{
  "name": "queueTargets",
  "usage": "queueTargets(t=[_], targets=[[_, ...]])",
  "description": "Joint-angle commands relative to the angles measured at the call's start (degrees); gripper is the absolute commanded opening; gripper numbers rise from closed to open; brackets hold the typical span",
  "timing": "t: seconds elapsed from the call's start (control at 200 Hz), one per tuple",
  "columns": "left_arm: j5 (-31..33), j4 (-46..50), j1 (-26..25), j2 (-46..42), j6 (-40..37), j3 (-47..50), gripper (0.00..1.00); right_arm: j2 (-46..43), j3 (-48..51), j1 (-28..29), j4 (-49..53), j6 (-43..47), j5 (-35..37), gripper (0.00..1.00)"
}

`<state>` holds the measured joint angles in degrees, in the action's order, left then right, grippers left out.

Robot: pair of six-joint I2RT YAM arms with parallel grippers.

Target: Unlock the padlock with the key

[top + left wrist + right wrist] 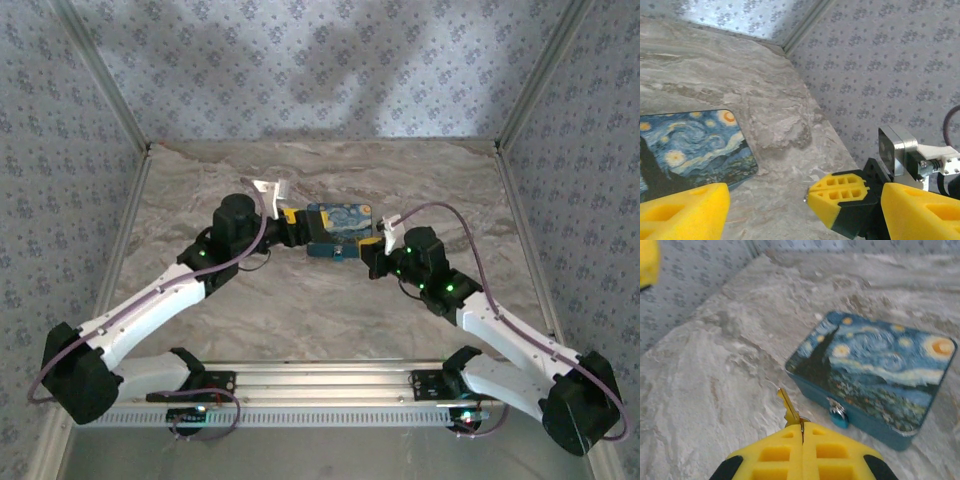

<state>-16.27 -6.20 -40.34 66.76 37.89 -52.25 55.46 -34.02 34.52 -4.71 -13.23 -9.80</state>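
Right claw (801, 432) is pinched shut on the key (788, 407), padlock (838, 415) just ahead to its right on the box (875, 365) front, key not yet in; left claw (292, 225) gapes empty at the box's end.

Overhead rear view, wrist views share box (875, 365)

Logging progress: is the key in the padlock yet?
Out: the key sticks up from the shut right jaws, apart from the padlock.
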Motion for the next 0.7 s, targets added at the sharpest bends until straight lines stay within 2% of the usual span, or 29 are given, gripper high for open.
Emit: queueTargets(t=[0.0, 0.525, 0.695], targets=[[-1.5, 0.6, -1.0, 0.9, -3.0, -2.4, 0.76, -0.8, -1.5, 0.0, -5.4, 3.4, -3.7, 0.0], [-3.0, -0.9, -4.5, 7.9, -3.4, -5.3, 0.62, 0.9, -3.2, 2.3, -8.2, 4.2, -7.6, 0.0], [-3.4, -1.6, -4.9, 9.3, -3.0, -5.7, 0.54, 1.5, -4.1, 3.2, -8.2, 3.9, -7.5, 0.0]])
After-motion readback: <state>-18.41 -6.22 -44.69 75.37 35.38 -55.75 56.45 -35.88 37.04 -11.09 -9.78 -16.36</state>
